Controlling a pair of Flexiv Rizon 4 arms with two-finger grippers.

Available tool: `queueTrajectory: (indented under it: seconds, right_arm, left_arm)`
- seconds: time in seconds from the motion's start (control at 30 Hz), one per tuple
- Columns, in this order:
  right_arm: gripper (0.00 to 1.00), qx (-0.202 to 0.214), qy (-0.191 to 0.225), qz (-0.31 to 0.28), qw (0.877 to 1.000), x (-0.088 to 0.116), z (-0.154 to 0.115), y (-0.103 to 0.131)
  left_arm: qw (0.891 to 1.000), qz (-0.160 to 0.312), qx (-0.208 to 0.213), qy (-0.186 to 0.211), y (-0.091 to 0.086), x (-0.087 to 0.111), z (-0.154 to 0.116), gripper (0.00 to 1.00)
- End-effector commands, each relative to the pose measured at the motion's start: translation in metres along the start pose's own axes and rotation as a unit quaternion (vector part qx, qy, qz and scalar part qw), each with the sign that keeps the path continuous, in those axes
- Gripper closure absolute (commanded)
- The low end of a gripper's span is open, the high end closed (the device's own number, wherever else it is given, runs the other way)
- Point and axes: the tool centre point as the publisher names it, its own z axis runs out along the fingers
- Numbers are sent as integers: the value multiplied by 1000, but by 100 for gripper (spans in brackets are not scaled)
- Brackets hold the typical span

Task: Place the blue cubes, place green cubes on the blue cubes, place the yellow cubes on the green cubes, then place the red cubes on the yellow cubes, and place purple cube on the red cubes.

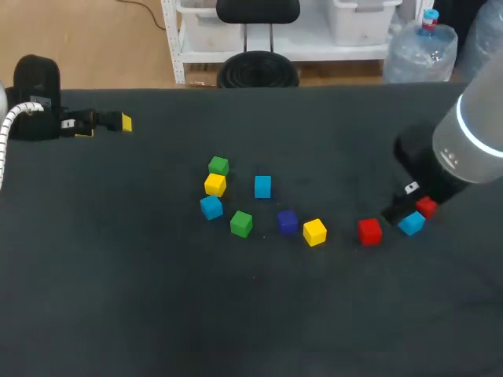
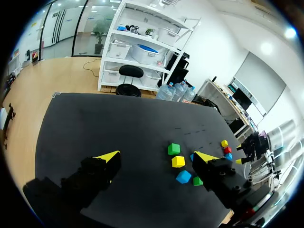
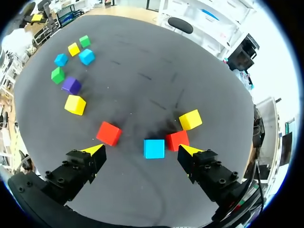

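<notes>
Your right claw (image 3: pixel 141 149) hangs released with the blue cube (image 3: pixel 154 148) between its fingers, a red cube (image 3: pixel 177 140) just beside it; your left claw (image 2: pixel 157 156), also released, is well apart.

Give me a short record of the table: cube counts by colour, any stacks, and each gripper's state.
blue cubes: three, one between the right gripper's fingers, untouched
green cubes: two
yellow cubes: three
red cubes: two
purple cube: one
stacks: none
left gripper: open, empty
right gripper: open
</notes>
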Motion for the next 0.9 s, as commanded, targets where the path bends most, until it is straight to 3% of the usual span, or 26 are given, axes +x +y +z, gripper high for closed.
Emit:
queueTrajectory:
  seconds: [0.03, 0.9]
  right_arm:
    - [0, 4, -6, 7, 1000, -2, 9, -1]
    - [0, -33, -14, 14, 999, 5, 29, -9]
  left_arm:
    - [1000, -1, -5, 4, -2, -1, 0, 0]
    - [1000, -1, -5, 4, -2, -1, 0, 0]
